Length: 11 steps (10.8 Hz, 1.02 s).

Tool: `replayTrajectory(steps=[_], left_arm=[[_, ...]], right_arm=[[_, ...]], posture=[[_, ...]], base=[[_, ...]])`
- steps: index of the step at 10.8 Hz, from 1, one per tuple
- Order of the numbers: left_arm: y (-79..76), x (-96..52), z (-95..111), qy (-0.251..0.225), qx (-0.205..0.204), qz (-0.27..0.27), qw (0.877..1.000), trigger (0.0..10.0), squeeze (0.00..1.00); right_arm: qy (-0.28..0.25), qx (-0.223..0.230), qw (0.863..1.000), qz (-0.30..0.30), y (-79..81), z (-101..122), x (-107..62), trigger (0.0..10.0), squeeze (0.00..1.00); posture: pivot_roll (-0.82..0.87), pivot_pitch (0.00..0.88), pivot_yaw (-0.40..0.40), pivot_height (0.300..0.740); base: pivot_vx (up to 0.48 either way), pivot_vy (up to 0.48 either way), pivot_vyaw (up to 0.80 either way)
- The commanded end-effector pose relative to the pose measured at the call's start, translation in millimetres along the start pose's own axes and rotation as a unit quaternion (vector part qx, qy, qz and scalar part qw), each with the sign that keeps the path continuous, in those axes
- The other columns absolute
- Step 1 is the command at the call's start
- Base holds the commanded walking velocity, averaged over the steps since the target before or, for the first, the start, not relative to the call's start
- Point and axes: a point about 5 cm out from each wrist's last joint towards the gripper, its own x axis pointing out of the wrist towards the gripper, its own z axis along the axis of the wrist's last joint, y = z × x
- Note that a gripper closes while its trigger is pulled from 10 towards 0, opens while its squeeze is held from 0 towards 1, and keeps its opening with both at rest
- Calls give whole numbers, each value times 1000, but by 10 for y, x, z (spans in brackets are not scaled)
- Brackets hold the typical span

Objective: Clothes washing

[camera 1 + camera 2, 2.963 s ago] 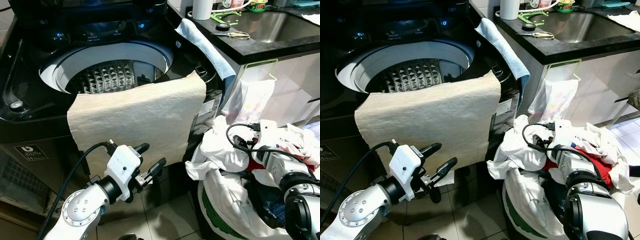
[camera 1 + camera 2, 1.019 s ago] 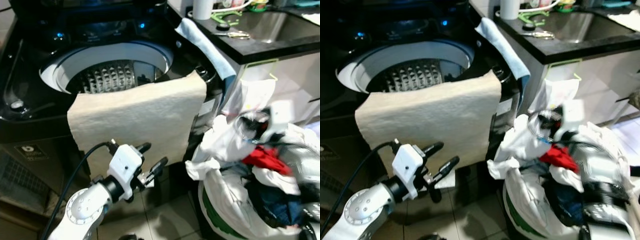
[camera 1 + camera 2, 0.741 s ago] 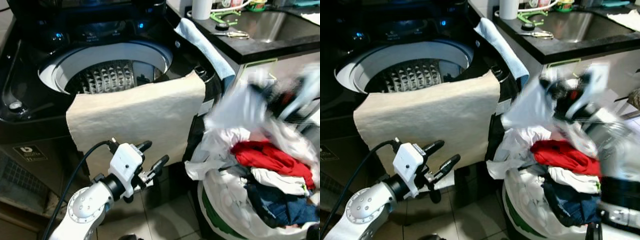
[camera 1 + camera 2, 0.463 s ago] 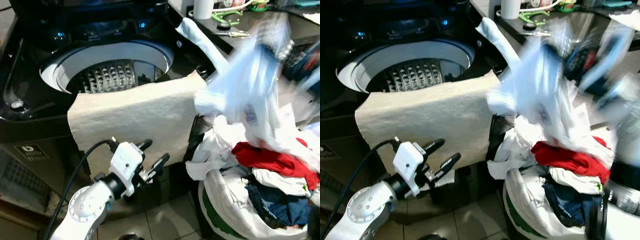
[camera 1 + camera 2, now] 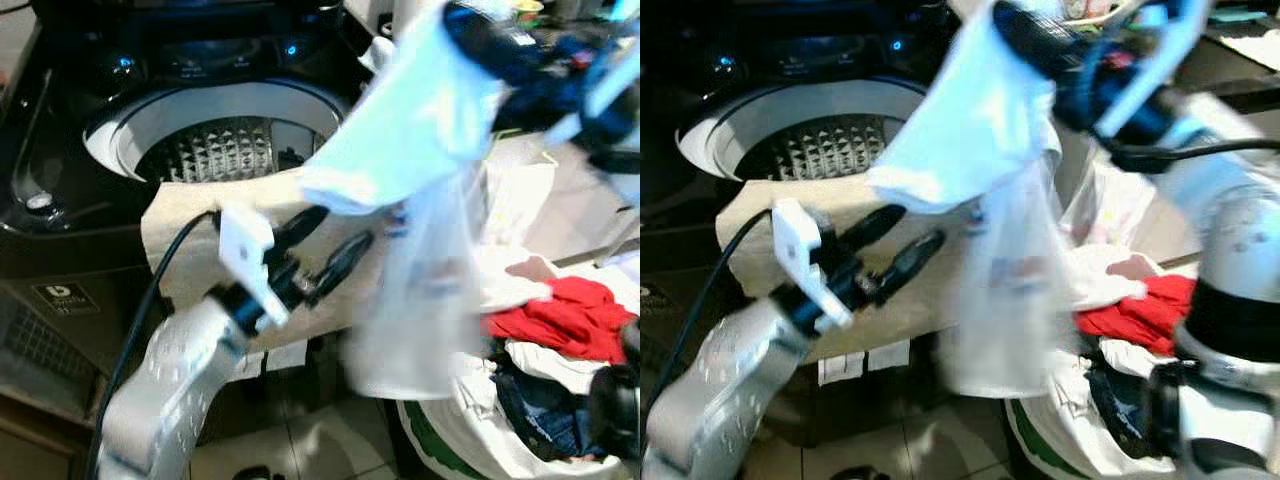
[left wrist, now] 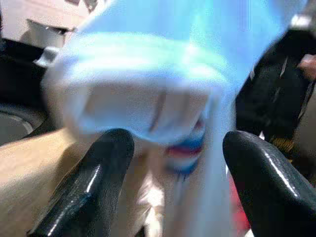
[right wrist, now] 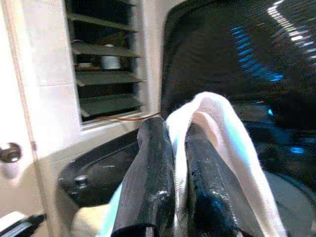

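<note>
The washer drum [image 5: 215, 150] at upper left is standing open, the laundry bag [image 5: 470, 435] at lower right is holding red and white clothes, and the right gripper [image 7: 173, 163] is pinching a white garment [image 5: 420, 130] at upper centre above the left gripper [image 5: 325, 250], whose fingers are spreading wide.
</note>
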Motion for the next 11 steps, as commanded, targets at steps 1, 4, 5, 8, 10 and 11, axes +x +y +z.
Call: replayTrajectory(steps=[1,4,5,8,10,11], left_arm=[[-18,54,72,-14,-21,-4,1000,10000,1000],[133,150,-60,47,15,60,997,10000,1000],[126,180,1,29,-14,64,997,10000,1000],[263,261,28,19,-12,147,989,10000,0],[247,258,74,3,-42,142,989,10000,0],[242,259,63,8,-39,141,989,10000,0]], right_arm=[[-7,-4,999,32,121,58,85,0,0],[-1,42,996,79,317,-99,331,0,0],[8,43,996,82,356,-160,388,0,0],[33,89,993,69,452,-439,557,0,0],[37,98,993,62,473,-495,575,0,0],[35,99,993,61,483,-488,586,0,0]], posture=[[-30,0,-16,719],[-40,0,-14,719],[-39,0,-17,719],[-36,0,-21,719],[-37,0,-19,719],[-37,0,-19,719]], base=[[0,0,0],[0,0,0],[0,0,0],[0,0,0],[0,0,0],[0,0,0]])
